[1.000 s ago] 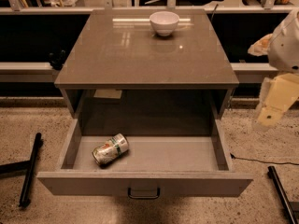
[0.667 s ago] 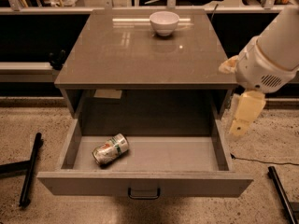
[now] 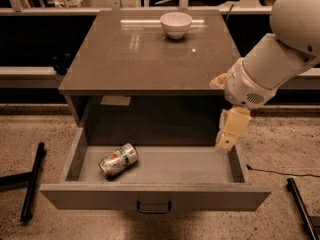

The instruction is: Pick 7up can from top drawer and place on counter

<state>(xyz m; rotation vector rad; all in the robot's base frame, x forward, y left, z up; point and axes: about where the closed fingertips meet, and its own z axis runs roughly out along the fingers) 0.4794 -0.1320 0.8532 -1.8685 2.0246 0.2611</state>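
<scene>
The 7up can (image 3: 118, 160) lies on its side in the left part of the open top drawer (image 3: 155, 196); it is silvery with a green band and a red mark. The drawer is pulled out below the counter (image 3: 135, 54), a glossy grey-brown tabletop. My gripper (image 3: 225, 142) hangs from the white arm (image 3: 272, 59) at the right. It points down over the drawer's back right corner, far right of the can and not touching it.
A white bowl (image 3: 176, 24) stands at the back middle of the counter. Black bars (image 3: 32, 181) lie on the speckled floor left of the drawer, and another (image 3: 300, 206) lies at the right. A thin cable (image 3: 280, 173) runs across the floor at the right.
The arm has swung in from the right edge toward the left and down, bringing the gripper from beside the cabinet to over the drawer's right end. The can has not moved.
</scene>
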